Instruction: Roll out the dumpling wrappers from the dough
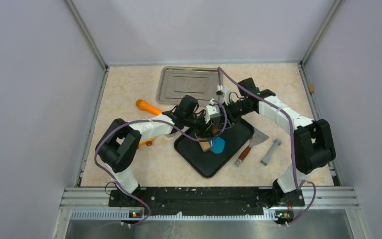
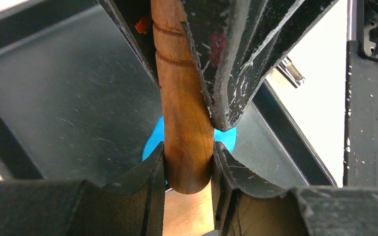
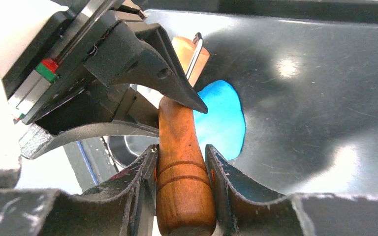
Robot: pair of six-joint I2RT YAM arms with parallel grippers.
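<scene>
Dough (image 3: 221,118): a flattened blue patch on the black tray (image 1: 204,168), just beside the roller (image 3: 189,49). No round wrappers are visible.
Left gripper (image 2: 188,152): fingers clamped on the wooden handle (image 2: 182,98), at the roller end.
Right gripper (image 3: 181,157): fingers clamped on the same handle, further back.
Handling: the dough is probably soft, light and tacky, so it may tear or cling.
Hold: press through the stiff handle and never pinch the dough.

Top camera looks down over the whole table (image 1: 169,169); both wrist cameras, close in, share the black tray (image 3: 325,98) and dough (image 3: 221,123)
</scene>
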